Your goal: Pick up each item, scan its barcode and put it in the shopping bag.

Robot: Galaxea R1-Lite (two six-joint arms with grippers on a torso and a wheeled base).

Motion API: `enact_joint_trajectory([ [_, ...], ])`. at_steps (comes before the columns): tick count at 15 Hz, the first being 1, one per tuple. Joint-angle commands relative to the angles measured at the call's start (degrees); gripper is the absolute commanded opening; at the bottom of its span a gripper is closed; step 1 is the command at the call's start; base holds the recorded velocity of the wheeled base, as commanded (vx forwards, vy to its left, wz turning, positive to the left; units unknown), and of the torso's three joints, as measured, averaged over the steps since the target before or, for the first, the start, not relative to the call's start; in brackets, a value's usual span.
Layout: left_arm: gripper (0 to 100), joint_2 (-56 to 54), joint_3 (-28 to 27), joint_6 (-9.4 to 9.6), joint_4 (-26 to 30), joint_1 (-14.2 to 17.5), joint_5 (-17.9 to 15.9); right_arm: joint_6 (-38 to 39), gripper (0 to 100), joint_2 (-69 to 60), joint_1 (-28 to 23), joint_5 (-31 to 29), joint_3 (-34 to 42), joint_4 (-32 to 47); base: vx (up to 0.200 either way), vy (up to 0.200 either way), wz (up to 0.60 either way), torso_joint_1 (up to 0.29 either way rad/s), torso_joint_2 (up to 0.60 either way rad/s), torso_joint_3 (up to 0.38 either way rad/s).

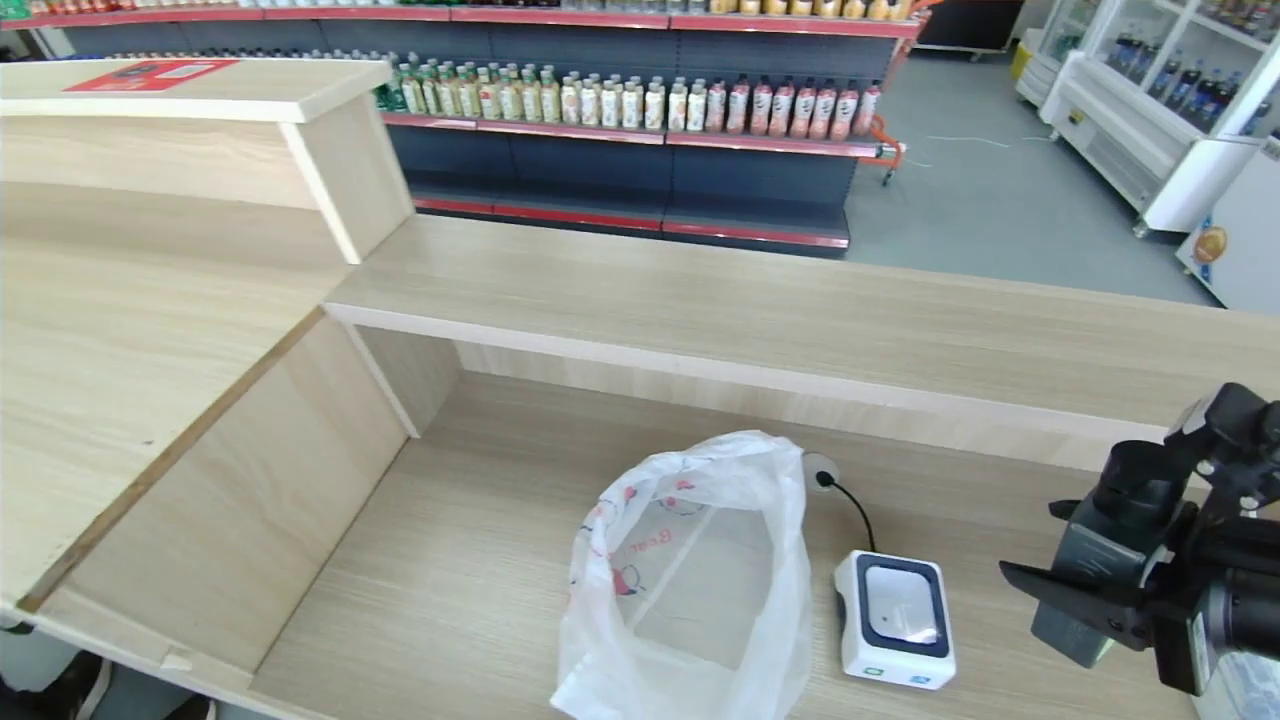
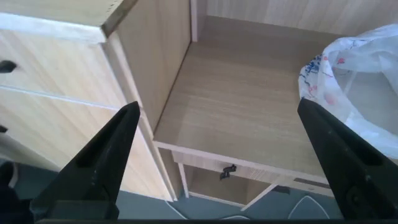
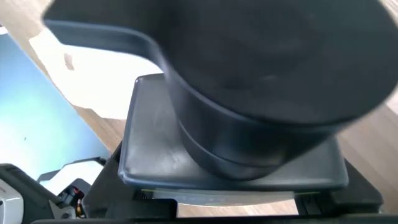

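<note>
1. Right gripper (image 1: 1055, 545): at the right edge of the head view, raised above the counter (image 1: 450, 560) and well to the right of the scanner (image 1: 895, 620). Its fingers are clamped on a dark grey container (image 1: 1105, 560) with a black round cap (image 1: 1140, 480).
2. Dark grey container: in the right wrist view its grey body (image 3: 155, 143) and the broad black cap (image 3: 249, 87) lie close to the lens. It is held clear of the counter and outside the shopping bag (image 1: 690, 580).
3. Shopping bag: thin translucent white plastic with red and blue print. It stands open on the lower counter, just left of the scanner.
4. Scanner: a white block with a dark-framed window facing up. A black cable (image 1: 850, 500) runs from it toward the back of the counter.
5. Left gripper (image 2: 217, 104): its fingers (image 2: 106, 155) are spread wide with nothing between them. It hangs over the counter's left end, with the shopping bag (image 2: 360, 68) off to one side.
6. Background: shelves of bottles (image 1: 640, 100) stand beyond the raised ledge (image 1: 800, 320)
</note>
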Motion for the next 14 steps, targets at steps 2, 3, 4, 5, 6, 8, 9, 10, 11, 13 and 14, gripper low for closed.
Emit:
enact_joint_trajectory([
  [2, 100, -0.02, 0.01, 0.00, 0.00, 0.04, -0.01, -0.01, 0, -1.38, 0.65, -0.02, 0.80, -0.13, 0.000, 0.000, 0.60, -0.005, 0.00, 0.002],
  [3, 100, -0.02, 0.01, 0.00, 0.00, 0.04, -0.01, 0.43, 0, -0.77, 0.56, -0.02, 1.15, -0.13, 0.000, 0.000, 0.60, 0.007, 0.00, 0.007],
  [4, 100, -0.02, 0.01, 0.00, 0.00, 0.04, -0.01, 0.61, 0, 0.55, 0.30, -0.02, 1.59, -0.13, 0.000, 0.000, 0.60, -0.002, 0.00, 0.002],
  [5, 100, -0.02, 0.01, 0.00, 0.00, -0.05, -0.01, 1.22, 0, 3.27, -0.50, -0.20, 1.77, -0.13, 0.000, 0.000, 0.60, 0.002, 0.02, 0.002],
  [6, 100, -0.02, 0.01, 0.00, 0.00, 0.04, -0.01, 1.66, 0, 5.03, -1.20, -0.20, 2.03, -0.13, 0.000, 0.000, 0.60, 0.002, 0.01, -0.002],
  [8, 100, -0.02, 0.01, 0.00, 0.00, -0.05, -0.01, 1.93, 0, 15.49, -6.03, -0.11, 1.94, -3.20, 0.000, 0.000, 0.00, 0.000, 0.00, 0.000],
  [9, 100, -0.02, 0.01, 0.00, 0.00, 0.04, -0.01, 2.28, 0, 18.74, -7.26, -0.11, 1.77, -5.40, 0.000, 0.000, 0.00, 0.000, 0.00, 0.000],
  [10, 100, -0.02, 0.01, 0.00, 0.00, -0.05, -0.01, 2.45, 0, 23.31, -8.49, -0.02, 1.50, -9.00, 0.000, 0.000, 0.00, 0.000, 0.00, 0.000],
  [11, 100, -0.02, 0.01, 0.00, 0.00, 0.04, -0.01, 2.45, 0, 29.55, -9.37, -0.02, 1.41, -15.60, 0.000, 0.000, 0.00, 0.000, 0.00, 0.000],
  [13, 100, -0.02, 0.01, 0.00, 0.00, -0.05, -0.01, 2.45, 0, 35.27, -10.34, -0.02, 1.06, -21.75, 0.000, 0.000, 0.00, 0.000, 0.00, 0.000],
  [14, 100, -0.02, 0.01, 0.00, 0.00, 0.04, -0.01, 2.45, 0, 37.90, -10.43, -0.02, 1.15, -24.47, 0.000, 0.000, 0.00, 0.000, 0.00, 0.000],
])
